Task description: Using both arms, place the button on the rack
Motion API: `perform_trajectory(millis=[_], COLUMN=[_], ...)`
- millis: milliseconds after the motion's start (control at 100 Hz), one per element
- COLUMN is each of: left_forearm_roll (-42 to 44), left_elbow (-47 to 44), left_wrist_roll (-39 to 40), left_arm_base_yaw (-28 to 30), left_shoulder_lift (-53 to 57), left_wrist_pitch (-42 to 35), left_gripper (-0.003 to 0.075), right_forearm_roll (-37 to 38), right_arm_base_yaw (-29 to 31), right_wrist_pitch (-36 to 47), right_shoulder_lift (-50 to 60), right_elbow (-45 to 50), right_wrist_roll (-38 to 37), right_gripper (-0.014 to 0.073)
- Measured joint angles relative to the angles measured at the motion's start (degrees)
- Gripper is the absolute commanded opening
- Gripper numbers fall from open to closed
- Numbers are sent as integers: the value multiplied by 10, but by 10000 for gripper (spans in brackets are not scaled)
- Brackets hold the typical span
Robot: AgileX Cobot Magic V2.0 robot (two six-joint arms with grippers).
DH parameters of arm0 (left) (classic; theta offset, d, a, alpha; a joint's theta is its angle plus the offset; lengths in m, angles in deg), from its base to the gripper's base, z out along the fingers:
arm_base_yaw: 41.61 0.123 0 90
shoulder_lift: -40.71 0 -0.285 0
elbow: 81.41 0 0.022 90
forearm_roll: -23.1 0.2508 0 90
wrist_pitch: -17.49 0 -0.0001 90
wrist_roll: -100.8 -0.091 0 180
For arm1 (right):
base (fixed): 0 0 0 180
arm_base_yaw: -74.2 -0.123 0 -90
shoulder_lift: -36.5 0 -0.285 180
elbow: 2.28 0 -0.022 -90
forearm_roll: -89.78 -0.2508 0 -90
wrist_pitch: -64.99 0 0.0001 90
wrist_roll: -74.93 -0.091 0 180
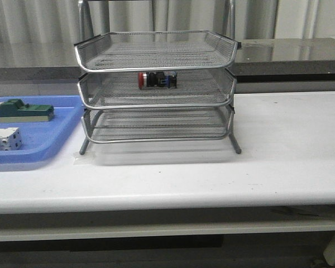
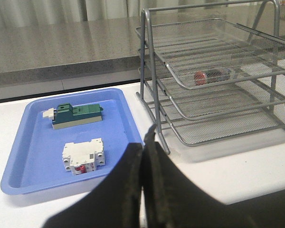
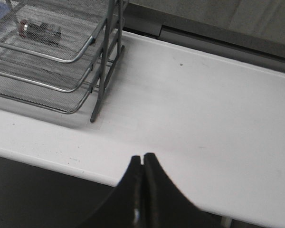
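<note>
The button [image 1: 156,80], red cap to the left, lies on its side in the middle tier of the silver wire-mesh rack [image 1: 156,106]. It also shows through the mesh in the left wrist view [image 2: 210,76] and in the right wrist view [image 3: 39,29]. My left gripper [image 2: 143,146] is shut and empty, held back over the table's front edge near the blue tray. My right gripper [image 3: 143,159] is shut and empty, over the front edge to the right of the rack [image 3: 52,57]. Neither arm shows in the front view.
A flat blue tray [image 1: 39,151] lies left of the rack, holding a green-topped block [image 1: 23,110] and a white boxy block [image 1: 4,138]. Both show in the left wrist view, green [image 2: 76,115] and white [image 2: 83,156]. White tabletop [image 1: 290,139] extends right of the rack.
</note>
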Motion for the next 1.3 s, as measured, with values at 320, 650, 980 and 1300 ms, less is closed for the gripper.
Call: perform_trajectory(millis=[320,650,980,1300], left_forearm_roll=[0,0,0,0], left_elbow=[0,0,0,0], left_wrist_roll=[0,0,0,0], left_arm_base_yaw=[0,0,0,0], left_shoulder_lift=[0,0,0,0], left_wrist_pitch=[0,0,0,0], left_gripper=[-20,-20,-20,-20], right_forearm_roll=[0,29,-11,-158], right_arm_base_yaw=[0,0,55,181], right_wrist_pitch=[-1,-1,84,191], right_shoulder_lift=[0,13,105,220], right_elbow=[0,1,86,232], right_wrist_roll=[0,9,64,177], right_gripper=[-61,-61,-61,-61])
